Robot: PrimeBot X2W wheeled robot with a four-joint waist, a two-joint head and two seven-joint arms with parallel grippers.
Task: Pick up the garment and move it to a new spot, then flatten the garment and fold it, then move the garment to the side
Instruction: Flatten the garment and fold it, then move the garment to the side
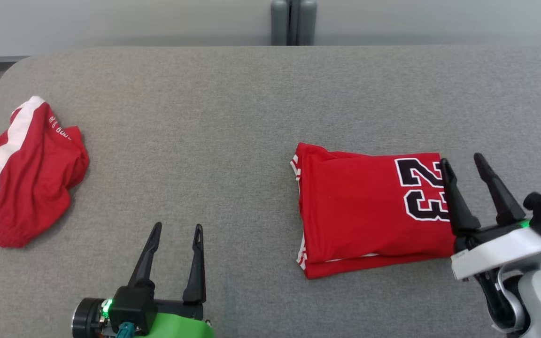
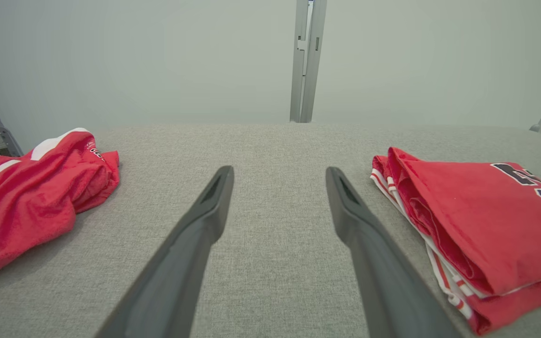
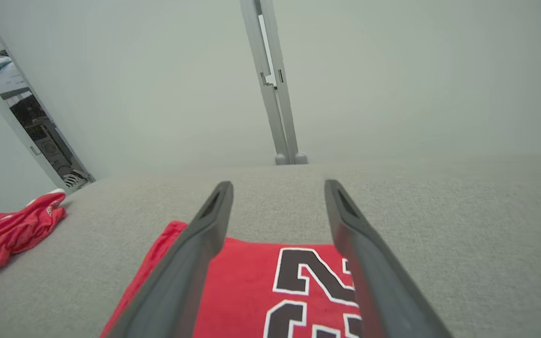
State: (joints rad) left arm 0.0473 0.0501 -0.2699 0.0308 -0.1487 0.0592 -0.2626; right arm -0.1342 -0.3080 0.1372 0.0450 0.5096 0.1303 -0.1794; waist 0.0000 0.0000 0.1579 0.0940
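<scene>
- The left pincer (image 1: 178, 226) is seen at 7 o'clock in the head view. Its two fingers are parted wide and nothing is held between them. In the left wrist view, bare bench is framed between them.
- The right pincer (image 1: 462, 158) is seen at 4 o'clock, likewise spread open and empty. It is placed over the right-hand end of the folded garment, and whether its fingers touch the cloth cannot be told.
- The folded garment (image 1: 359, 206), a red jersey with a black, white-edged "23", is laid flat on the grey bench (image 1: 233, 117) at about 4 o'clock from the centre. It is folded into a neat rectangle, with striped trim shown along its left edge.
- A crumpled red cloth (image 1: 21, 173) with a white stripe is laid at 9 o'clock, well apart from the jersey.
- A grey post (image 1: 293, 21) is seen at 12 o'clock, beyond the bench's far edge.
</scene>
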